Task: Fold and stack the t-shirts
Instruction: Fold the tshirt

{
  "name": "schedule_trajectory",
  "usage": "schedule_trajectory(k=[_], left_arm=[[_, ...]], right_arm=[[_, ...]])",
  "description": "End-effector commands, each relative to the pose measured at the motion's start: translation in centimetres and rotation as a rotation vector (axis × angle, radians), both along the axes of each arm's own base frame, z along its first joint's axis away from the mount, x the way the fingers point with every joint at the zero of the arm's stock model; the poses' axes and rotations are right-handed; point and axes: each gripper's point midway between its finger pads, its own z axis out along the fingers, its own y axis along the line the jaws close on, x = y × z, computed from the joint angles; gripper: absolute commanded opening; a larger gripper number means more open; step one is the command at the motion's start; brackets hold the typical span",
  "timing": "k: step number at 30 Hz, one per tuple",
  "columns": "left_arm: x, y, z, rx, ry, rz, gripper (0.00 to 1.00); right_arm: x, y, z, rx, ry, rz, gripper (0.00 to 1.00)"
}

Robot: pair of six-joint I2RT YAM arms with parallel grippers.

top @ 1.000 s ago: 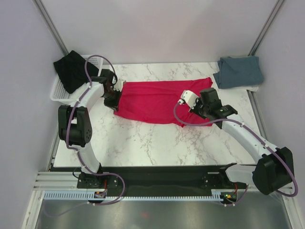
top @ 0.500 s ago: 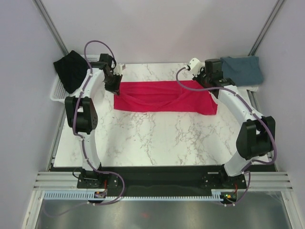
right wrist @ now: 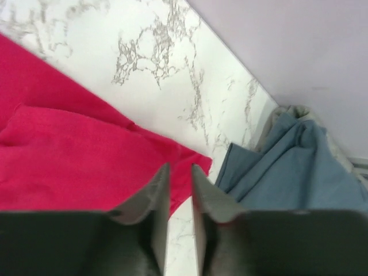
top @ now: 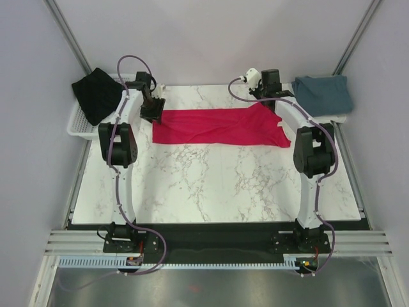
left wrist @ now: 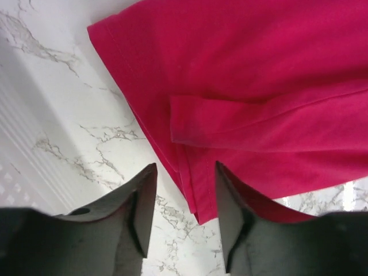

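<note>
The red t-shirt (top: 217, 126) lies as a long folded band across the back of the marble table (top: 211, 185). My left gripper (top: 153, 110) hangs over the band's left end. In the left wrist view this gripper (left wrist: 184, 172) is open, and the hemmed corner of the red t-shirt (left wrist: 259, 86) lies loose below the gap. My right gripper (top: 273, 96) sits above the right end. Its jaws (right wrist: 179, 169) stand a narrow way apart, open, over the red cloth (right wrist: 69, 161). The blue-grey t-shirt (top: 323, 94) lies at the back right and the black t-shirt (top: 96, 94) at the back left.
A white wire basket (top: 77, 121) stands at the back left edge with the black shirt draped over it. The blue-grey shirt (right wrist: 287, 172) lies just right of the red shirt's corner. Grey walls close in the back and sides.
Both grippers carried the red shirt's near edge to the back, folding it into a narrower band. Both jaws have opened and let go of the cloth.
</note>
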Motion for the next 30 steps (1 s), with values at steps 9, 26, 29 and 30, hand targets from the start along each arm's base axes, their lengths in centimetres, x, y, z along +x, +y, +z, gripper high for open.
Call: schedule_trajectory(k=[9, 26, 29, 30], left_arm=[[-0.7, 0.2, 7.7, 0.004, -0.158, 0.02, 0.59], [-6.5, -4.9, -0.3, -0.236, 0.132, -0.063, 0.57], [-6.0, -4.8, -2.2, -0.211, 0.161, -0.059, 0.57], [-6.0, -4.4, -3.1, -0.187, 0.176, -0.051, 0.57]], right_arm=[[-0.5, -2.0, 9.4, 0.129, -0.189, -0.231, 0.52], [-12.6, 2.5, -8.5, 0.594, 0.561, -0.259, 0.62], [-11.8, 1.3, -10.1, 0.6, 0.582, -0.298, 0.62], [-11.9, 1.0, -11.3, 0.596, 0.606, -0.312, 0.62]])
